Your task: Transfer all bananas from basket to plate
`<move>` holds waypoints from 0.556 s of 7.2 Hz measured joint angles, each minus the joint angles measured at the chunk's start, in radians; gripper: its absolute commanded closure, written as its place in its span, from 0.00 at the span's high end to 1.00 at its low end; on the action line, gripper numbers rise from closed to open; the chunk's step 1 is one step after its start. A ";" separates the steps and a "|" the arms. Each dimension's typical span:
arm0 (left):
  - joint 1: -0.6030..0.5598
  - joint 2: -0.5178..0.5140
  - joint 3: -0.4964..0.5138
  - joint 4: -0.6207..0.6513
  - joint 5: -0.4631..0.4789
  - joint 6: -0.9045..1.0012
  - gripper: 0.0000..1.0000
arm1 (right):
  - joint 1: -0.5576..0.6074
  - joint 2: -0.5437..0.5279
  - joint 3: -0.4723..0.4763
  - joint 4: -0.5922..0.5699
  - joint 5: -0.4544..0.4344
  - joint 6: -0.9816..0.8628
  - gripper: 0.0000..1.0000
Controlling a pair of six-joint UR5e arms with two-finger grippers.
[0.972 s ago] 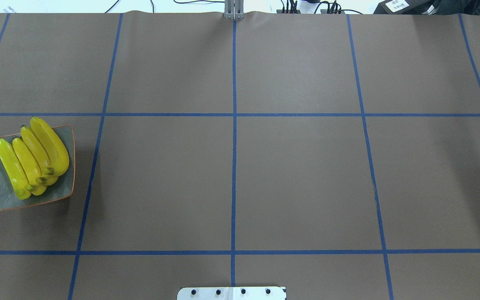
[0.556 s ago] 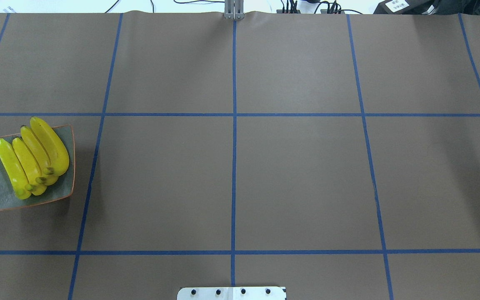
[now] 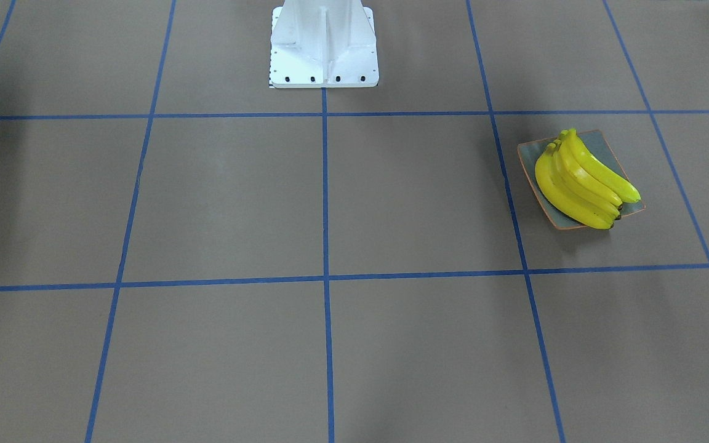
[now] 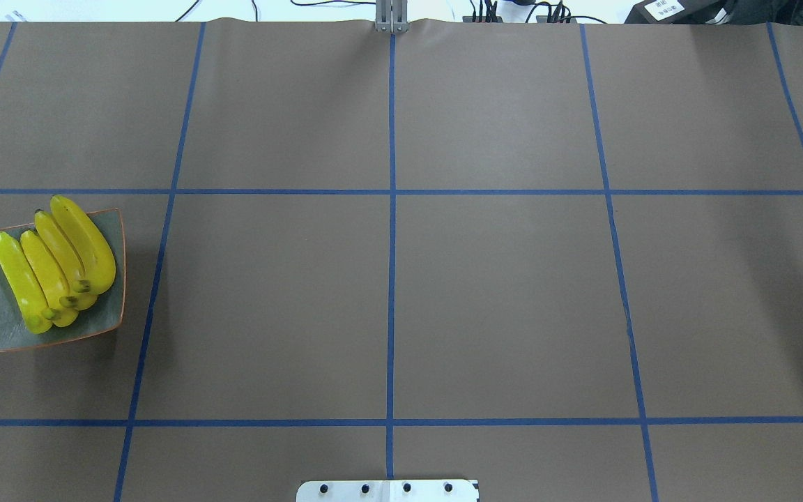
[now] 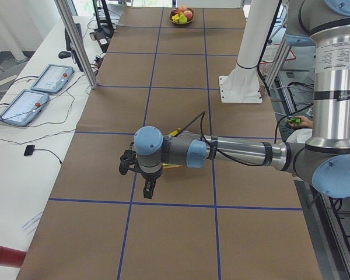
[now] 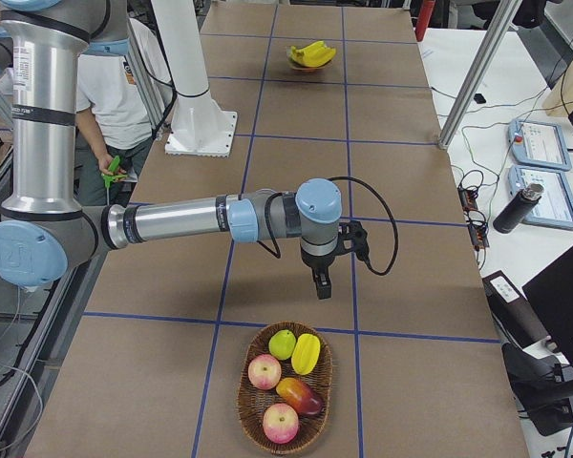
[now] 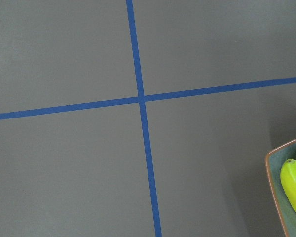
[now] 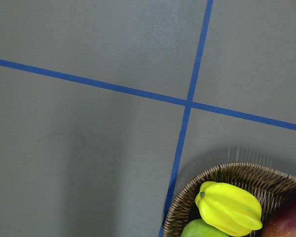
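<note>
Front view: four bananas lie side by side on the plate, right of centre; white robot base at top centre, blue tape grid on brown table cover, nothing on top of the fruit. Overhead: same bunch on the plate at the far left, mid height; base plate at bottom centre, cables along the top edge, black box top right with a white label, print too small to read. Left side view: near arm lies across mid-frame, left gripper pointing down over the table, and I can't tell how its fingers stand; the arm hides nearly all of the plate, only a yellow sliver shows behind it. Two pendants on the white bench at left, a person's hand at the right edge. Right side view: right gripper hangs just above the basket at bottom centre, finger gap also unreadable; basket holds apples, a green fruit, a star fruit and a mango. Plate with bananas sits far up the table, top centre. Person in white shirt at upper left, dark bottle at right. Left wrist: tape cross mid-frame, plate corner with one banana lower right. Right wrist: tape cross, basket rim with star fruit lower right.
</note>
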 measured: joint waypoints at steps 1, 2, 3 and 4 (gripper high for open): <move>-0.002 0.004 -0.014 -0.001 0.000 -0.026 1.00 | 0.000 -0.002 -0.006 0.003 0.012 -0.001 1.00; -0.002 0.005 -0.020 -0.001 -0.001 -0.045 1.00 | 0.000 -0.002 -0.009 0.005 0.011 -0.002 1.00; -0.001 0.003 -0.023 -0.002 -0.001 -0.054 1.00 | -0.001 -0.002 -0.012 0.006 0.006 -0.001 1.00; 0.000 0.000 -0.021 -0.002 -0.002 -0.057 1.00 | -0.001 -0.004 -0.015 0.006 0.004 0.003 1.00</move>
